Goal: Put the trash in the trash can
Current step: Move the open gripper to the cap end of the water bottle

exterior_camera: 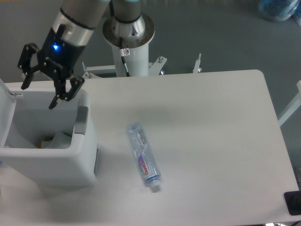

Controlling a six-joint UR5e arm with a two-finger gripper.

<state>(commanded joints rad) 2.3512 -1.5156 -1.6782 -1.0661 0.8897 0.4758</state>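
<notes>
The wrapper (60, 139) lies down inside the bin (51, 162), so that piece looks done. The bottle (144, 157) lies flat on the white counter (211, 132), well apart from the bin. The end effector (40, 87) hangs over the bin, fingers spread, holding nothing. Grey floor (225, 33) lies behind.

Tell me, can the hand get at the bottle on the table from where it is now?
Probably yes. The hand hangs open and empty above the trash can, while the bottle lies alone on the bare table with nothing on or beside it, so the way down looks free.
</notes>
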